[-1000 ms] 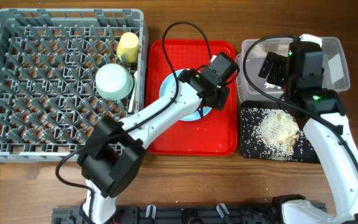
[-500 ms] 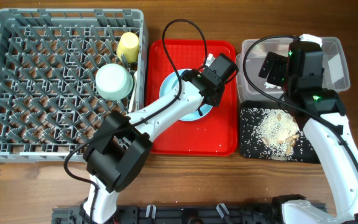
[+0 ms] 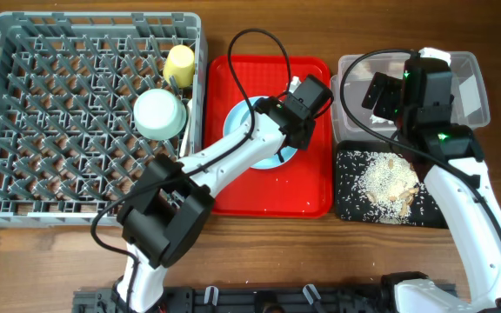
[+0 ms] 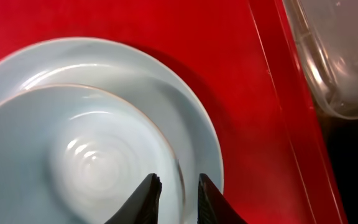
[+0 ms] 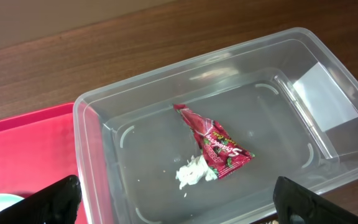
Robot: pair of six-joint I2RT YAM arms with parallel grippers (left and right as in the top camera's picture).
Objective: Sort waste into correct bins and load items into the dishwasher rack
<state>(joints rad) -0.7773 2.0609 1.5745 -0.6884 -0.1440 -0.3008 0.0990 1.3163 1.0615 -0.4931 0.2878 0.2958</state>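
Note:
A pale mint bowl (image 4: pixel 73 155) sits inside the pale blue plate (image 4: pixel 135 68) on the red tray (image 3: pixel 268 191). My left gripper (image 4: pixel 178 186) straddles the bowl's right rim, one finger inside and one outside, narrowly open with a sliver of space on each side. In the overhead view the left gripper (image 3: pixel 287 143) is low over the plate (image 3: pixel 243 117). My right gripper (image 5: pixel 179 199) hovers wide open above the clear tub (image 5: pixel 303 43), which holds the red wrapper (image 5: pixel 216 146) and white tissue (image 5: pixel 192 173). Rice scraps (image 3: pixel 388 178) lie in the black tray (image 3: pixel 346 209).
The grey dishwasher rack (image 3: pixel 59 113) fills the left side, with a yellow cup (image 3: pixel 179 63) and an upturned mint bowl (image 3: pixel 159 114) near its right edge. The clear tub (image 3: pixel 472 87) and black tray stand close to the red tray's right rim.
My left arm has shifted slightly over the plate and its fingers have parted a little around the bowl's rim. The right arm has not moved.

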